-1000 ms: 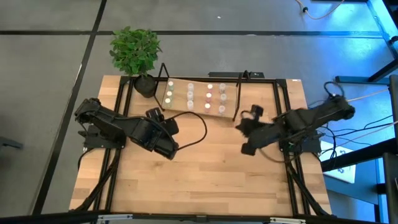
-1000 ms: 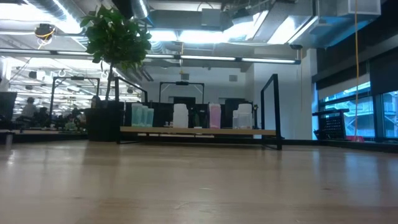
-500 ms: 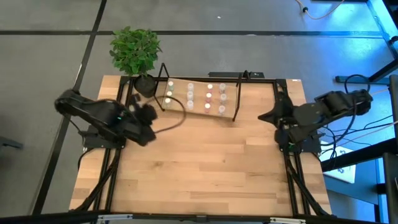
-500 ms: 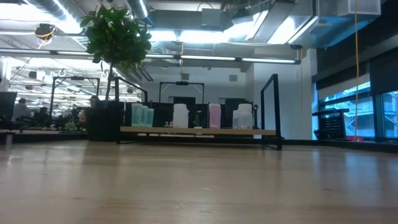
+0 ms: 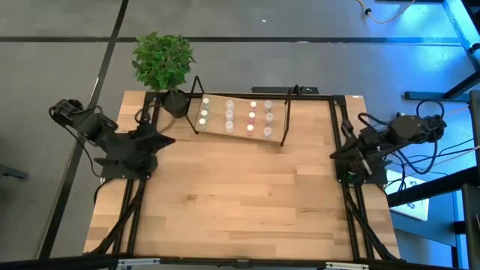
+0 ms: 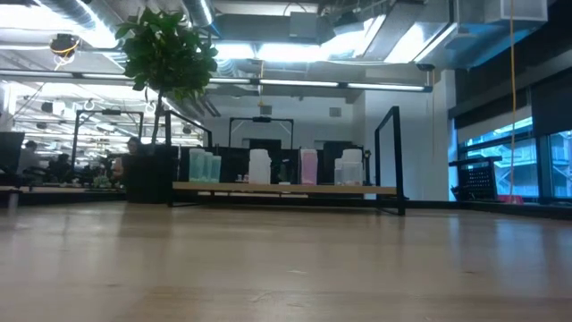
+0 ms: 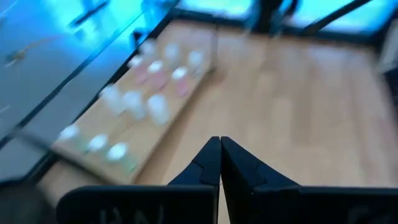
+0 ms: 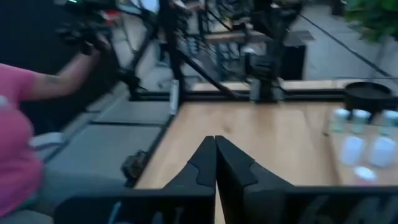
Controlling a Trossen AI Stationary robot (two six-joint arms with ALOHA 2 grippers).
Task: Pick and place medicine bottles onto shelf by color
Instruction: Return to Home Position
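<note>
The shelf (image 5: 240, 126), a light wooden board in a black wire frame, lies at the table's far middle. Several medicine bottles (image 5: 252, 114) stand on it in rows. The low view shows them grouped by tint: green (image 6: 204, 166), white (image 6: 259, 166), pink (image 6: 308, 166) and clear (image 6: 350, 168). My left gripper (image 5: 168, 140) is drawn back to the table's left edge, shut and with nothing in it (image 7: 219, 140). My right gripper (image 5: 334, 154) is drawn back to the right edge, likewise shut on nothing (image 8: 214, 139). Neither arm appears in the low view.
A potted plant (image 5: 163, 60) stands at the far left corner, its black pot (image 5: 176, 103) beside the shelf's left end. Black frame rails (image 5: 343, 180) run along both table sides. A person's pink sleeve (image 8: 15, 130) and forearm show beyond the table in the right wrist view.
Both arms have pulled back from the middle of the table, the left toward the left edge and the right toward the right edge, folding up over their bases. Both grippers have tipped up from pointing steeply down toward more level. The bottles and shelf have stayed put.
</note>
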